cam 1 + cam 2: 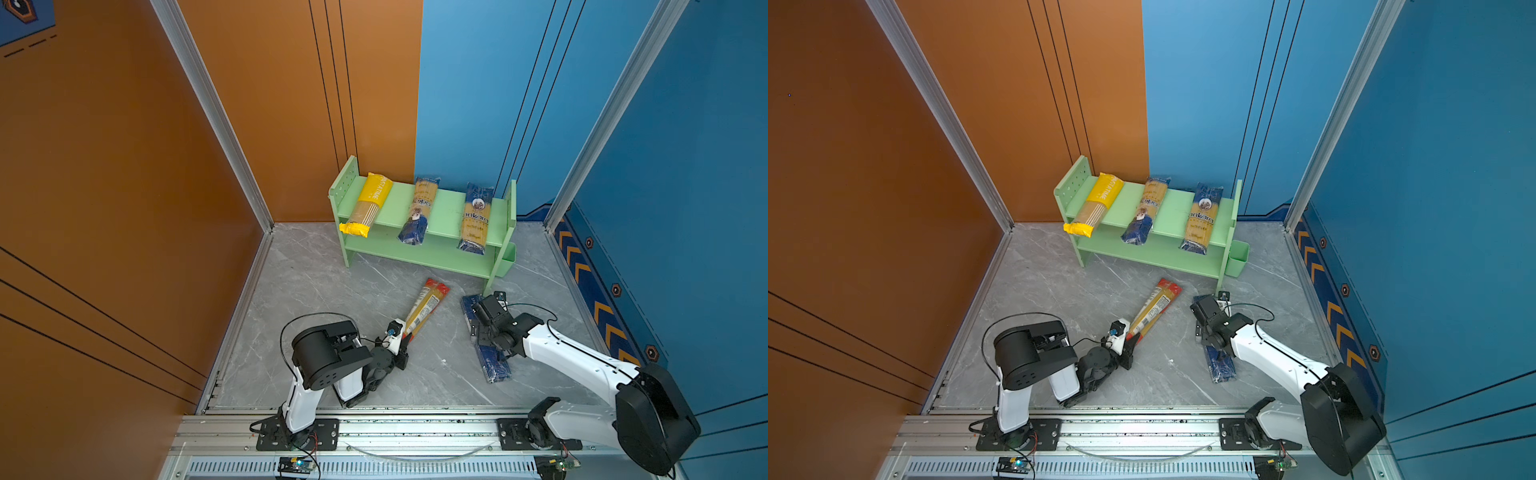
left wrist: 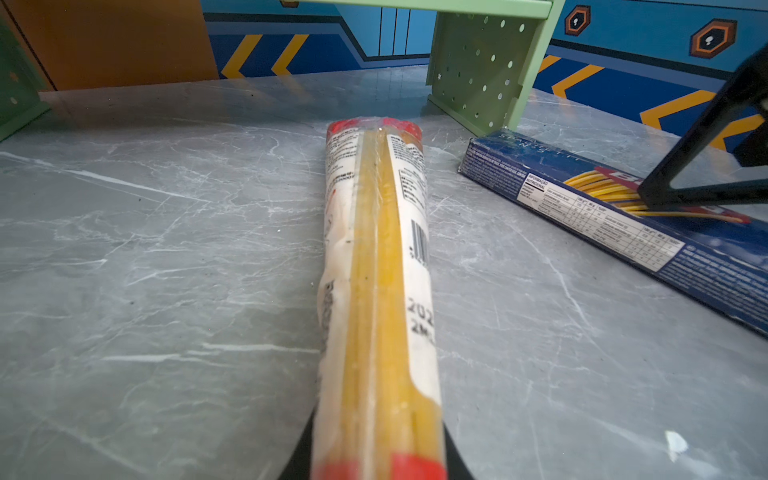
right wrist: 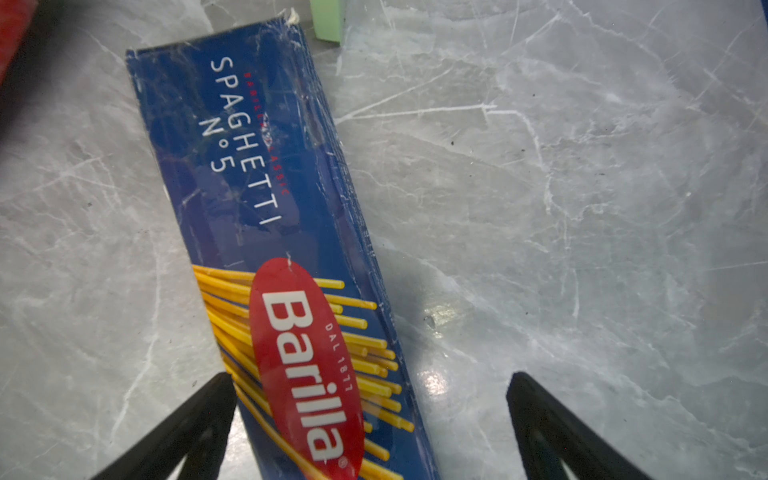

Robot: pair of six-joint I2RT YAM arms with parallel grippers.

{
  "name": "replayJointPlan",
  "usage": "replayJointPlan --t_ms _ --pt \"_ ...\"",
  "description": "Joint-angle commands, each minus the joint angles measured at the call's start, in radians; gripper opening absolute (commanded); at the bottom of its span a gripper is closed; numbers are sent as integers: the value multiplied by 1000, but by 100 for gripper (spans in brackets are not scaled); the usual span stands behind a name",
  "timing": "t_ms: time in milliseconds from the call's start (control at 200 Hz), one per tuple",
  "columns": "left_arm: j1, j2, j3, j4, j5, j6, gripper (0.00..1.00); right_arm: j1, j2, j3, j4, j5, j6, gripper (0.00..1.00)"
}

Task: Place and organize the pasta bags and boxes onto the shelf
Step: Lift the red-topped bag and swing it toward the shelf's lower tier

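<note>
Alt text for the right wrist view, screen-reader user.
A dark blue Barilla spaghetti box lies flat on the grey marbled tabletop. The right gripper is open, one black finger on each side of the box. A green shelf foot shows beyond the box's far end.

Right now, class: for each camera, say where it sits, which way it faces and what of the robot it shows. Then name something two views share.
Top views: high above the robot's base, looking down at the shelf; left arm and right arm show whole.
Left wrist: low, facing along the red-ended pack toward the shelf; left end effector clamps its near end.
Right wrist: above the Barilla box, facing down; right end effector open, fingers either side.
Shared: both wrist views show the Barilla box.
</note>
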Motion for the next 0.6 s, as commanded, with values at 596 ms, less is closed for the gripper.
replayJointPlan --t_ms 596 --pt "10 -206 -109 -189 -85 -30 0 0 -11 -12 17 -12 -10 100"
